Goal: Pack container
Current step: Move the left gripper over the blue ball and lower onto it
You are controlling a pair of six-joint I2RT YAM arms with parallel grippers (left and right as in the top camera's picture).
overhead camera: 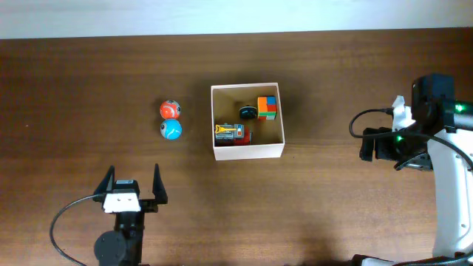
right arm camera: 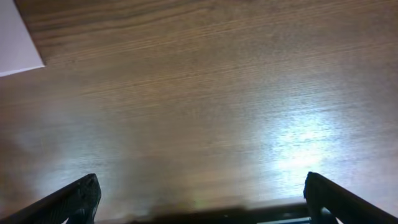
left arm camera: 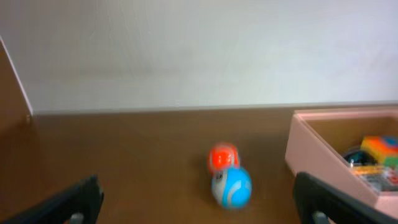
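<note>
A dark brown wooden tabletop [overhead camera: 81,74] is shown. A white-walled container [overhead camera: 247,151] is set near its middle. Just left of it, an orange ball [overhead camera: 170,109] and a blue ball [overhead camera: 171,130] are placed touching.

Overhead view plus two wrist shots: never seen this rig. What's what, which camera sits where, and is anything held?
These are two robot arms at a dark wooden table. The overhead view looks straight down from a fixed camera. The other two pictures come from a camera on each wrist, with that arm's own black fingers showing at the bottom corners.

The left gripper is open and empty, facing a blue ball with an orange ball just behind it. The right gripper is open and empty over bare wood.

In the middle stands a square white-walled box holding a multicoloured cube, a dark round item and a yellow-and-red toy.
</note>
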